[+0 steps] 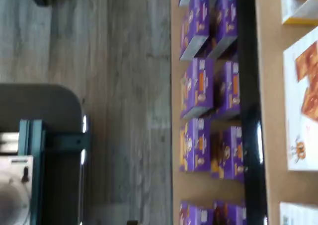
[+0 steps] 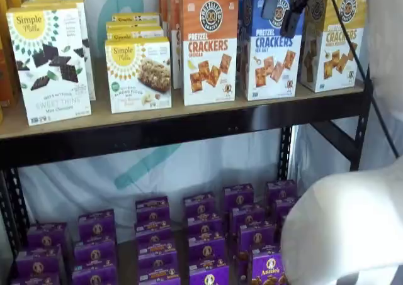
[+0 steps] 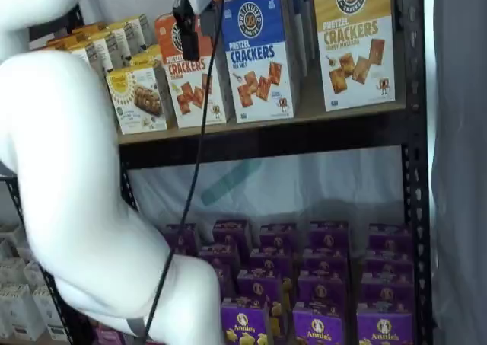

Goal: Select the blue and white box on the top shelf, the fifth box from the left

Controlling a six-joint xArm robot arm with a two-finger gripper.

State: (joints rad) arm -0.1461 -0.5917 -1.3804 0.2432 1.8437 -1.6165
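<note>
Blue and white box reads "PRETZEL CRACKERS".

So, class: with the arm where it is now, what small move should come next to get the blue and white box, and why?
Probably ease the open tool forward toward the blue and white box: it hangs before the box's blue top, nothing held, orange-topped box alongside.

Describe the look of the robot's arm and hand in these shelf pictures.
The arm is a thick, smooth, glossy white tube with rounded bends, filling much of one shelf view. The hand shows two black fingers, one of them short and blocky, under a white body. A thin black cable hangs beside it and runs down along the arm. No markings are readable.
</note>
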